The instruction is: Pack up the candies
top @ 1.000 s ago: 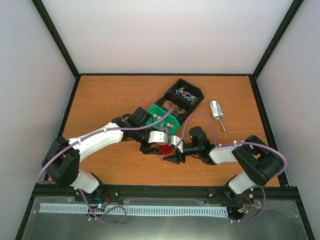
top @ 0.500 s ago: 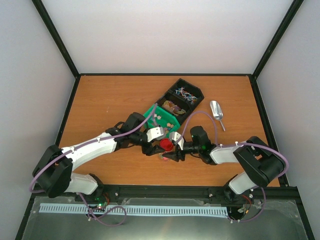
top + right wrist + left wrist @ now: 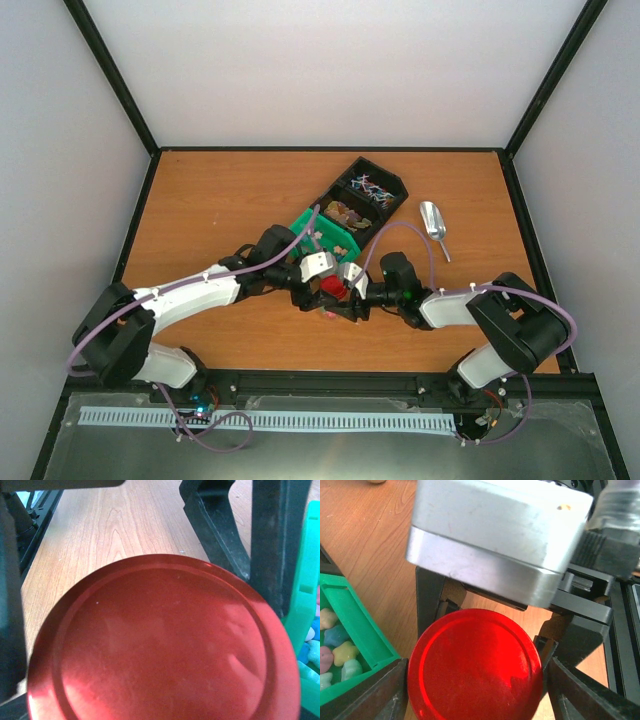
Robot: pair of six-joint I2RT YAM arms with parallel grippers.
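A jar with a red lid [image 3: 330,288] is at the table's middle front, between my two grippers. My right gripper [image 3: 342,293] is shut on the jar below the lid, which fills the right wrist view [image 3: 160,645]. My left gripper [image 3: 320,281] is open over the lid [image 3: 475,665], one finger [image 3: 380,692] at its left edge and the other standing a small gap off its right edge. Pastel candies [image 3: 335,647] lie in a green tray [image 3: 325,236] just behind. More candies [image 3: 368,186] lie in a black compartment box [image 3: 384,208].
A metal scoop [image 3: 432,221] lies on the table right of the black box. The green tray's wall [image 3: 305,600] is close beside the jar. The right gripper's silver body [image 3: 495,535] hangs over the lid in the left wrist view.
My left gripper has moved only a little and is still at the red lid. The right gripper has kept the jar in about the same place.
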